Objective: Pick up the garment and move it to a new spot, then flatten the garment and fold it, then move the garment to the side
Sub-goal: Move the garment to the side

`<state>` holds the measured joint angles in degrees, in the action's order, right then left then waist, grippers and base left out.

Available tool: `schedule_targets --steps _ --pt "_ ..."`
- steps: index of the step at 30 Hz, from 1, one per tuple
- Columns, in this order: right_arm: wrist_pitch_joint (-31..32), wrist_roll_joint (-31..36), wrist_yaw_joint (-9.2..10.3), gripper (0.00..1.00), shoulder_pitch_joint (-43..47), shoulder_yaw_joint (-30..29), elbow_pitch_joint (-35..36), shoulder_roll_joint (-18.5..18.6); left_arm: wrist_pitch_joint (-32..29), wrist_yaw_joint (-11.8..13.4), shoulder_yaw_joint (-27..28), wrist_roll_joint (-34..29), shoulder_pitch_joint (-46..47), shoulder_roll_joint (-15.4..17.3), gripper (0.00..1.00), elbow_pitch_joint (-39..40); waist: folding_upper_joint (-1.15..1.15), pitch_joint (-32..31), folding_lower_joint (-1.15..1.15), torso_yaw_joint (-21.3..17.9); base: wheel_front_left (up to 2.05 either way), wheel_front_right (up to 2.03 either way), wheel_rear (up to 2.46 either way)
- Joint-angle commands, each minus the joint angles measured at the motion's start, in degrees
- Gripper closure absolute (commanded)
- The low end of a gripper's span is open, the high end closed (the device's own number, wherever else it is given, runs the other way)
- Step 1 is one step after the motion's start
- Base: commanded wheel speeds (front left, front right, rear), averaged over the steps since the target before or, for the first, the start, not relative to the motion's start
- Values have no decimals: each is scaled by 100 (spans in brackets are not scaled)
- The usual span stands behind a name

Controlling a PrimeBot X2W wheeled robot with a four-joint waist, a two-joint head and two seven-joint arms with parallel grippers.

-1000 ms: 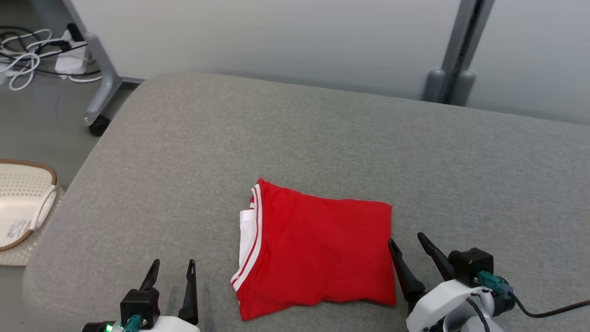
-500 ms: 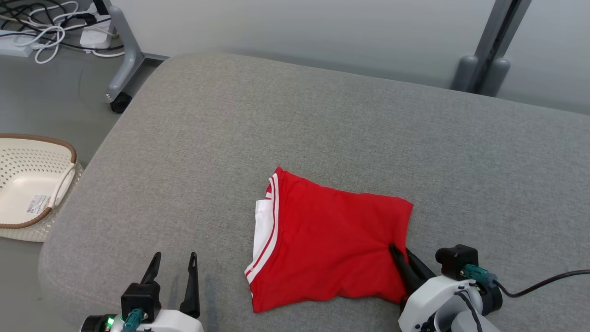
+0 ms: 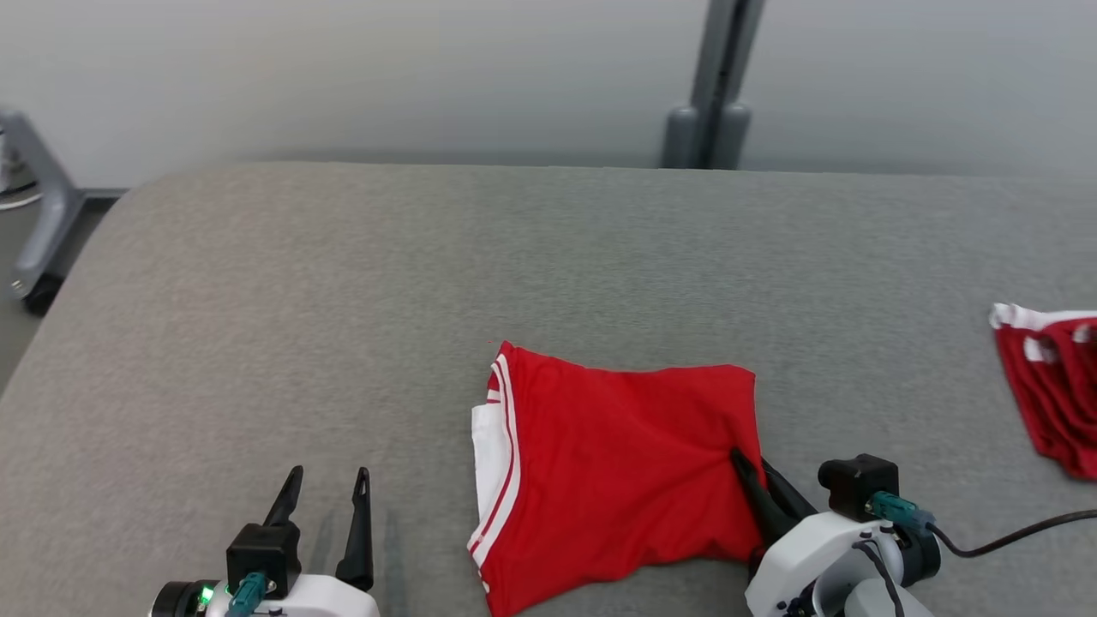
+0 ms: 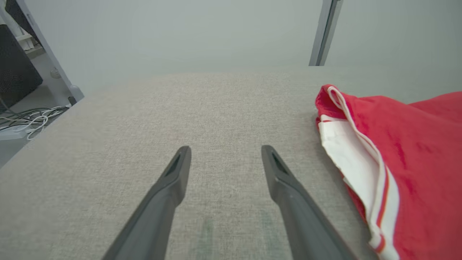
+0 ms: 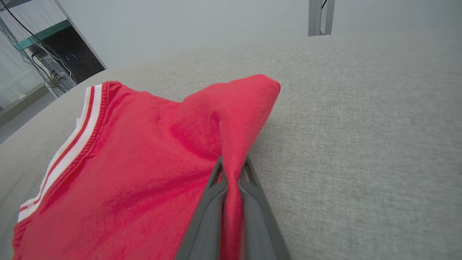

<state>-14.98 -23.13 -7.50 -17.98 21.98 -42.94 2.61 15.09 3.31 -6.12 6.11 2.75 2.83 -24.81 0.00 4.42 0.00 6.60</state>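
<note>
Folded red fabric garment with white-striped trim (image 3: pixel 617 463), lying on a grey upholstered surface (image 3: pixel 343 283); its right edge is pinched between the fingers of the right gripper (image 5: pixel 232 162). The fingers of the left gripper (image 3: pixel 330 471) stand spread, the garment near their right side, not touching.

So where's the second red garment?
The second garment lies at the head view's far right on the cushion, apart from the folded garment the right end effector grips.

right tool (image 3: pixel 751 459) closed, garment (image 3: pixel 617 463) edge pinched
</note>
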Motion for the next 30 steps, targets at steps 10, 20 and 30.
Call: schedule_targets --steps 10,20,30 --pt "-27 79 2 100 69 -165 138 50 7 -32 -208 12 409 23 0 -20 0 116 0 -2402 0 0 0" --pt "-28 76 2 100 -62 -28 378 48 6 -56 -360 -28 583 24 0 -68 0 301 0 -3404 0 0 0" --pt "-27 552 2 100 -741 -372 551 50 6 -164 -462 -242 789 25 0 -95 0 590 0 -3383 0 0 0"
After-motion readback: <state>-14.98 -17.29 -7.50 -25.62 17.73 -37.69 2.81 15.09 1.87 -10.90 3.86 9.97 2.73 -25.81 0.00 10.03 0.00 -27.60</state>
